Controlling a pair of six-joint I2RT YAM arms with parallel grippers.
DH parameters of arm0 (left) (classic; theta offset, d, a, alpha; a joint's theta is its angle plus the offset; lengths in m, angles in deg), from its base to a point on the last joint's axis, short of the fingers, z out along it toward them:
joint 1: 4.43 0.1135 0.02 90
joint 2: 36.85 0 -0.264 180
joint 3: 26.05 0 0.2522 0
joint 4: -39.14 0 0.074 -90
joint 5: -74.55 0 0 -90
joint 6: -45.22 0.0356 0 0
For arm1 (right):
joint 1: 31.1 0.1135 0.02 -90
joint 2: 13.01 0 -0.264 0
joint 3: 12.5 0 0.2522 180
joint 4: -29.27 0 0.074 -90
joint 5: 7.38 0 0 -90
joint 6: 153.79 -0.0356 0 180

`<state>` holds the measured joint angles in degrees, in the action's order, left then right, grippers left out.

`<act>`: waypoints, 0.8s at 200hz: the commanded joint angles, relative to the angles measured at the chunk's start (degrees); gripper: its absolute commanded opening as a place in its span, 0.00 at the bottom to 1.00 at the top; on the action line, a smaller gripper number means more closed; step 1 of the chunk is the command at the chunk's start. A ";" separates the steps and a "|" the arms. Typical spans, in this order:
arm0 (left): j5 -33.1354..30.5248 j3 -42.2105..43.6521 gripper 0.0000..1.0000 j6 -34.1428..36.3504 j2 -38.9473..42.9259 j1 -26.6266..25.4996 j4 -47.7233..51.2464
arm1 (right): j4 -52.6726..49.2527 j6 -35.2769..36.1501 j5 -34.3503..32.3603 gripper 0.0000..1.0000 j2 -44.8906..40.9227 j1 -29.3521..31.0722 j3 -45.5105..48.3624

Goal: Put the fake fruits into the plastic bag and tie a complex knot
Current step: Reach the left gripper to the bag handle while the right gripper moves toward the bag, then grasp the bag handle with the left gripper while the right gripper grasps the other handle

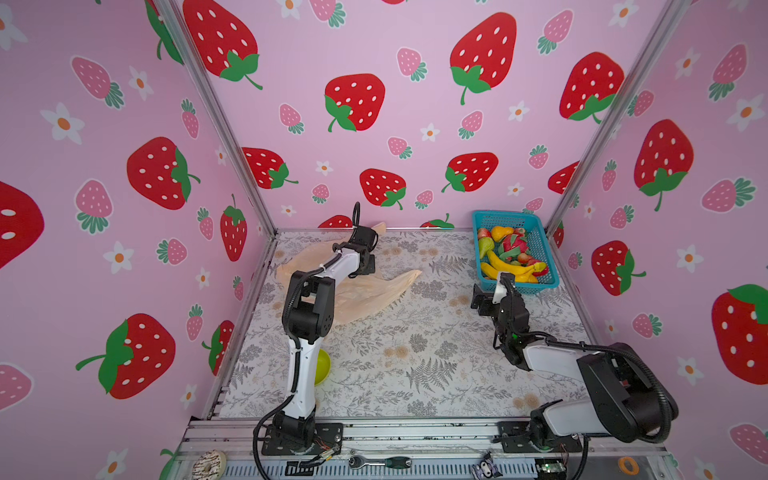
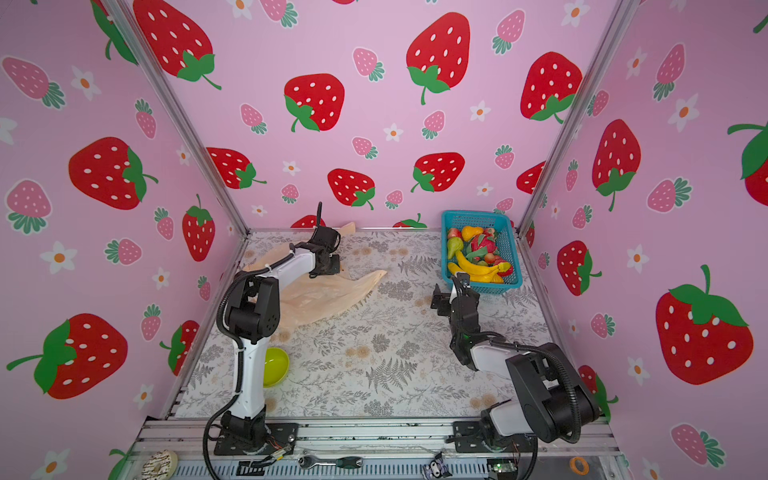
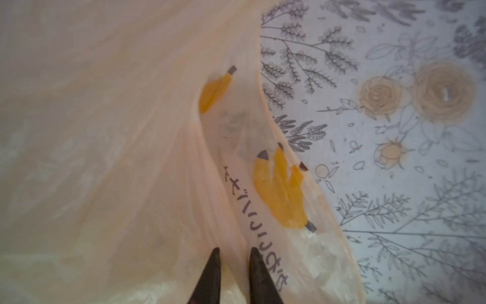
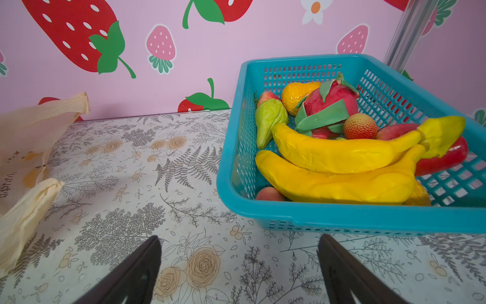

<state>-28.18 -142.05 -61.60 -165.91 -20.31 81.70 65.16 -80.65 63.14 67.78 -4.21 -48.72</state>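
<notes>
left gripper (image 3: 233, 252): pressed nearly together, pinching a fold of the plastic bag (image 1: 365, 297) (film shows between the tips).
plastic bag: crumpled on the far left of the table (image 1: 415, 357), handles trailing toward the middle.
right gripper (image 4: 239, 238): spread wide, empty, low over the table just short of the basket (image 4: 342, 223).
fake fruits (image 4: 328, 105): all in the basket in the far right corner, straight ahead of the right gripper.
long axis: the bananas (image 4: 336, 181) lie along the basket's near wall, crosswise to the approach (a wrist turn looks likely).
nearer arm: right; bag and basket are well apart.
</notes>
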 commanded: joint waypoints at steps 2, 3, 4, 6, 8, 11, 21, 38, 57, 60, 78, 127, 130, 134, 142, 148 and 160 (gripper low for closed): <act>1.28 0.52 0.07 0.21 2.29 -0.29 0.01 | -0.63 -0.99 -1.12 0.95 -1.40 0.31 -1.36; 1.38 0.62 0.07 0.21 2.43 -0.29 -0.02 | -0.62 -0.99 -1.15 0.95 -1.46 0.29 -1.31; 1.43 0.76 0.07 0.21 2.55 -0.29 -0.08 | -0.65 -0.98 -1.16 0.95 -1.49 0.32 -1.34; 1.73 0.97 0.07 0.21 2.81 -0.29 -0.24 | -0.75 -0.91 -1.23 0.95 -1.60 0.34 -1.33; 2.05 1.25 0.04 0.25 3.14 -0.25 -0.45 | -0.84 -0.90 -1.29 0.95 -1.76 0.35 -1.40; 2.70 1.66 0.02 0.26 3.68 -0.29 -0.74 | -1.02 -0.82 -1.40 0.95 -1.85 0.34 -1.44; 5.78 4.03 0.00 0.29 6.17 -0.34 -2.58 | -1.57 -0.34 -1.88 0.96 -2.59 0.35 -1.53; 12.62 10.23 0.00 0.09 12.28 -0.55 -8.51 | -3.20 0.70 -3.52 0.97 -4.15 0.31 -2.45; 22.55 18.47 0.00 -1.15 20.08 -0.41 -16.92 | -5.60 0.95 -2.72 0.99 -5.90 -0.76 -4.39; 23.88 19.76 0.00 -1.40 21.25 -0.40 -18.23 | -6.21 0.58 -2.02 0.99 -6.14 -1.24 -4.86; 29.97 25.66 0.00 -2.53 26.86 -0.30 -23.40 | -10.47 -5.21 7.79 0.98 -6.93 -6.63 -7.91; 37.48 36.53 0.00 -8.94 37.36 1.03 -30.04 | -15.02 -12.68 25.81 0.93 -0.96 -11.43 -14.60; 37.68 37.20 0.00 -9.74 37.88 1.10 -30.66 | -15.02 -13.00 26.87 0.92 -0.32 -11.43 -14.75; 38.04 38.11 0.00 -10.91 38.51 1.20 -31.57 | -14.45 -13.96 29.42 0.91 1.10 -11.43 -15.12; 38.95 39.87 0.00 -13.21 39.57 1.42 -33.61 | -12.25 -15.79 33.63 0.90 3.18 -11.20 -15.03; 39.78 41.06 0.00 -14.83 40.16 1.46 -35.18 | -9.66 -17.11 36.64 0.90 4.97 -10.80 -14.75; 41.03 42.39 0.00 -17.70 40.71 1.50 -37.23 | -5.38 -19.18 40.36 0.90 8.09 -9.14 -14.28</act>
<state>7.78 -102.29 -71.72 -126.78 -19.21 51.66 55.17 -92.95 89.83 70.47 -15.33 -63.48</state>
